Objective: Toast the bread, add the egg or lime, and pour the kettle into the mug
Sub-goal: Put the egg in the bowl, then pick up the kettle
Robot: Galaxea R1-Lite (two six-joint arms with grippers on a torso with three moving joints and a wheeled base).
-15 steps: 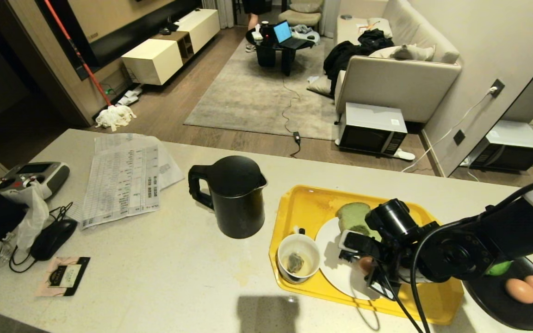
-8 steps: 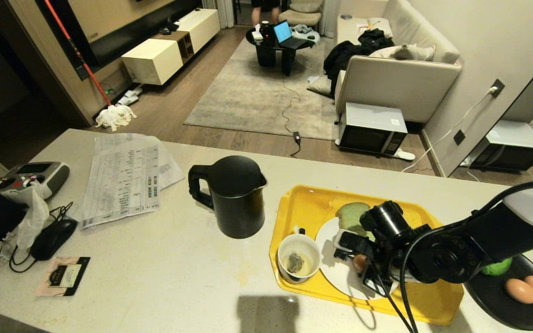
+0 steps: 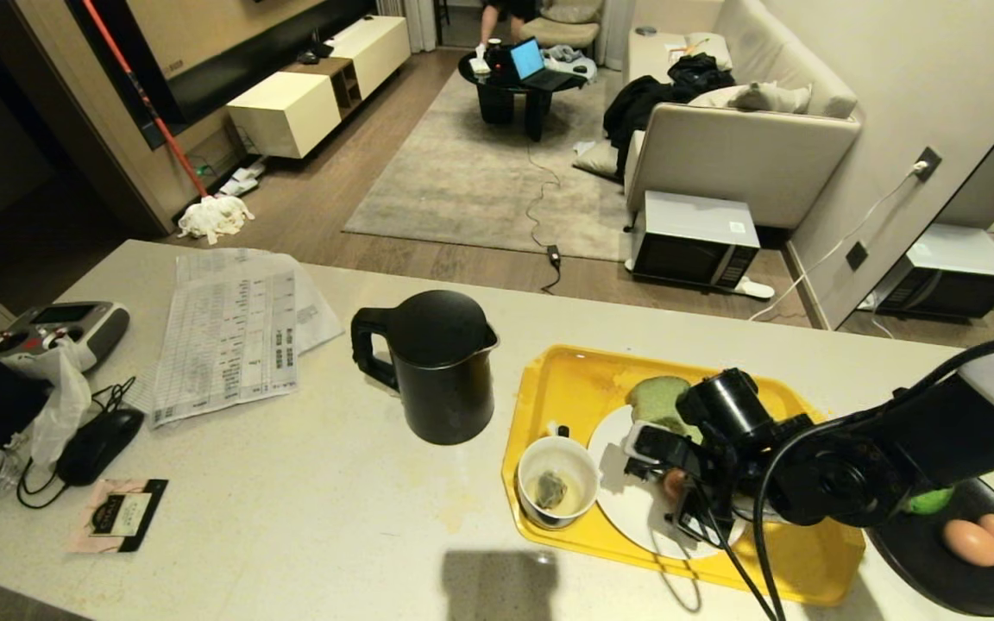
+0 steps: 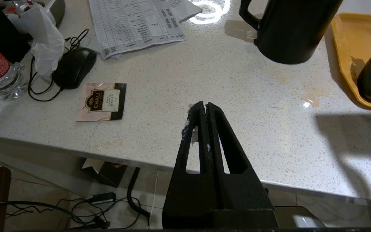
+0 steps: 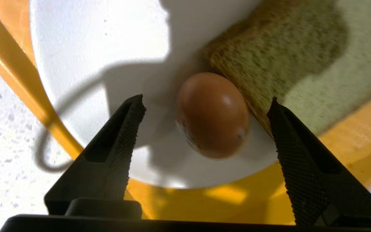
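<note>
From the head view we see the bread (image 3: pixel 659 404) lying on the white plate (image 3: pixel 626 504) in the yellow tray (image 3: pixel 566 379) at lower right, so we judge the toasting step finished. The right gripper (image 3: pixel 678 487) hangs over the plate with an egg (image 3: pixel 674 483) under it. The kettle (image 3: pixel 441 366) stands upright mid-frame, beside the tray, and the mug (image 3: pixel 556 479) at the tray's left edge holds a tea bag in pale tea, so pouring looks done. Two eggs and the lime (image 3: pixel 928 500) sit on a dark dish at far right.

In the left wrist view the left gripper (image 4: pixel 204 108) sits parked near the counter's edge, its fingers pressed together and empty.

In the right wrist view the fingers are spread wide either side of the egg (image 5: pixel 212 114), touching neither side; it rests on the plate against the bread's crust, so we judge it delivered.
</note>
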